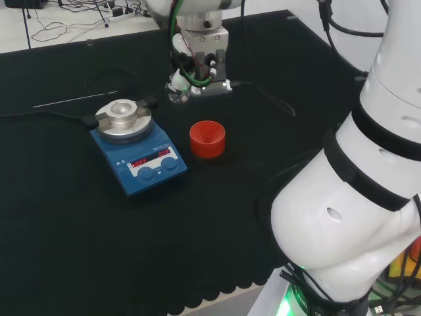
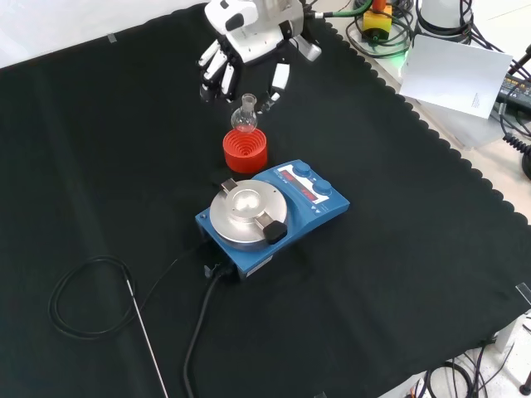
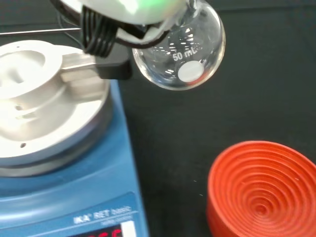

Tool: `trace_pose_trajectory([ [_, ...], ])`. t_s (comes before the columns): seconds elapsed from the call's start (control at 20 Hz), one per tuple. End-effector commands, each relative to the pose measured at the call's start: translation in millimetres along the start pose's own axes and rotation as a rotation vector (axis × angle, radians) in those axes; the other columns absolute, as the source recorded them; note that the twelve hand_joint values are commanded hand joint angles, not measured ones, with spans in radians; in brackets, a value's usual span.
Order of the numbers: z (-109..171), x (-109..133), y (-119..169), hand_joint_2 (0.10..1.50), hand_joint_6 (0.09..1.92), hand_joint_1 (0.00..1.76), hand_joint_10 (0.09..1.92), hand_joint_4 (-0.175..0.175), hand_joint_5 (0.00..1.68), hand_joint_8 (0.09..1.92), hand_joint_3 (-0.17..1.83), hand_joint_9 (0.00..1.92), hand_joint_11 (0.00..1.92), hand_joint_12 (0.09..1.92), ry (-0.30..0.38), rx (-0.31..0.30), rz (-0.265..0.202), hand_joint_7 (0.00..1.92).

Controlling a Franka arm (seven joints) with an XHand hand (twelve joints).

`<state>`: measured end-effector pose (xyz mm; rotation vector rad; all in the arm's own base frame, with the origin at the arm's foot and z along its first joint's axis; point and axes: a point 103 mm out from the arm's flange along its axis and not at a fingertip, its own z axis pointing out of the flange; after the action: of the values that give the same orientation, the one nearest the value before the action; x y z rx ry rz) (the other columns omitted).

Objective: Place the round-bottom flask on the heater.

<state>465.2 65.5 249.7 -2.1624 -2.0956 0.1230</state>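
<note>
A black cloth covered the table, with loose cables and a sheet of paper past its scalloped edge. The black and white hand hung above the cloth, and the small clear glass round-bottom flask was pinched at its neck between its fingers and thumb, bulb downward and neck roughly upright, clear of every surface. In the front view the flask hovered just above the red ribbed ring stand, which stood empty. The blue heater with a round silver top plate lay nearer the camera in that view, just beyond the stand; in the head view it sat to the left of the stand and of the hand. The carry therefore looked to run down into the stand. Two black clamps on the plate's rim flanked the hollow in its middle. A thin metal rod lay joined to a black cable.
</note>
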Motion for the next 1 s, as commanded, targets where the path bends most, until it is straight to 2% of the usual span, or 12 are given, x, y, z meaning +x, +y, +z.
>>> trace_pose_trajectory([
  [0.05, -4.3, 38.8, 6.3, 0.68, 0.94, 1.12, 0.59, 0.048, 1.14, 0.70, 0.74, 0.71, 0.43, 1.32, -0.027, 0.003, -0.060, 0.45],
  [0.6, -7.8, 102.0, 23.5, 0.67, 0.94, 1.12, 0.60, 0.050, 1.15, 0.70, 0.75, 0.71, 0.44, 1.32, -0.046, 0.002, -0.155, 0.45],
  [1.0, 3.0, 123.5, 38.1, 0.67, 0.94, 1.12, 0.60, 0.052, 1.15, 0.70, 0.75, 0.71, 0.44, 1.32, -0.053, 0.023, -0.189, 0.44],
])
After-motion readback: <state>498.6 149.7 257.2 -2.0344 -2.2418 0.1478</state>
